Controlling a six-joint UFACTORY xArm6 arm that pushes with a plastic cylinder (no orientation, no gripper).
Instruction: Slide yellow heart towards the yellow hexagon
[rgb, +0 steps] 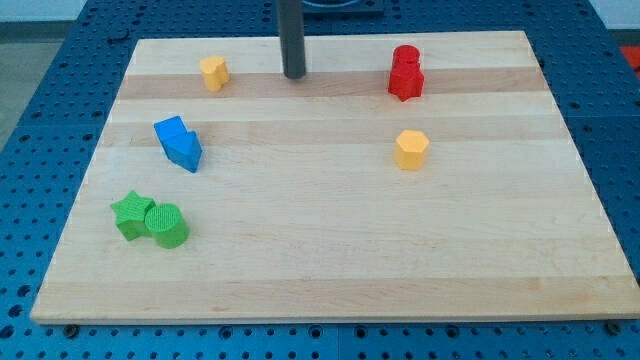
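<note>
The yellow heart (213, 72) lies near the view's top left of the wooden board. The yellow hexagon (411, 149) lies right of the board's middle. My tip (294, 76) is the lower end of the dark rod and rests on the board near the top, to the right of the yellow heart with a gap between them, and up and left of the yellow hexagon.
Two red blocks (406, 73) stand together at the top right, above the hexagon. A blue block (178, 142) lies at the left. A green star (131, 214) and a green cylinder (167, 225) touch at the lower left. The board's edge (320, 318) runs along the bottom.
</note>
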